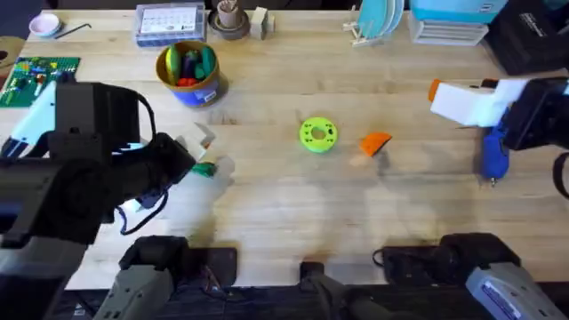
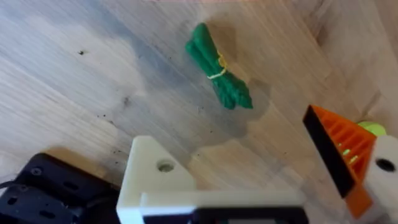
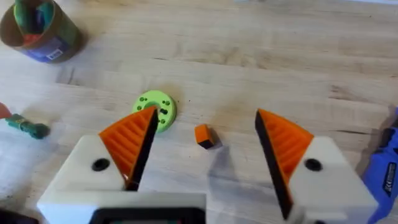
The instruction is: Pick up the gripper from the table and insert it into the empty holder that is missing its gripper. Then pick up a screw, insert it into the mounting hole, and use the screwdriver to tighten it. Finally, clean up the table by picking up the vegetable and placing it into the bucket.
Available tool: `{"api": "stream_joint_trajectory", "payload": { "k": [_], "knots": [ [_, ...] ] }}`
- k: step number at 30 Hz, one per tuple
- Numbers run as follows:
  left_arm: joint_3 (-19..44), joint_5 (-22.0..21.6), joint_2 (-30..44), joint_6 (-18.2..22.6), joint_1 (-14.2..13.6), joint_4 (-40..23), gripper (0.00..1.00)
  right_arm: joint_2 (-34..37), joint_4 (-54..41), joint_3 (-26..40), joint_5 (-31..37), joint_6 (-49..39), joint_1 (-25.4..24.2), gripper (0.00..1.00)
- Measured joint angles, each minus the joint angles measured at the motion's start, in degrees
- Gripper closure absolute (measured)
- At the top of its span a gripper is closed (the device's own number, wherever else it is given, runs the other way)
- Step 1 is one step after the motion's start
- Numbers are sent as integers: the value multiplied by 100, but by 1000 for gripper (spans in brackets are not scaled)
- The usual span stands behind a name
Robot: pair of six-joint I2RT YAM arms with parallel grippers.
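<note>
The orange wedge gripper lies on the table right of centre. My right gripper hovers open to its right; both its fingers carry orange pads. The blue screwdriver lies beside the right arm. My left gripper is open just above the green vegetable. One of its fingers is the bare white holder; the other has an orange pad. The blue bucket, yellow inside, stands at the back left with toy pieces in it.
A bright green disc lies mid-table, left of the wedge. Along the back edge are a toy-brick board, a clear parts box, a brown dish and a dish rack.
</note>
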Motion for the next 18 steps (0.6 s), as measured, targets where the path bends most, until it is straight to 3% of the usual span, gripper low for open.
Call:
{"api": "stream_joint_trajectory", "payload": {
  "k": [6, 10, 13, 15, 18],
  "knots": [
    [0, -424, 221, -177, 0, 320, 7, -1, -1, 0, -1, 0, 0, 7],
    [0, -476, 729, -222, 0, 587, 9, 0, -1, 0, -1, 0, 0, 7],
    [0, -425, 1108, -246, 0, 737, 99, 0, 1, 0, -1, 0, 0, 7],
    [0, -364, 1279, -263, 0, 832, 245, 1, -1, 0, -1, -2, 0, 7],
    [0, -262, 1402, -276, 0, 911, 682, -1, -1, 0, -1, -2, 0, 7]
  ]
}}
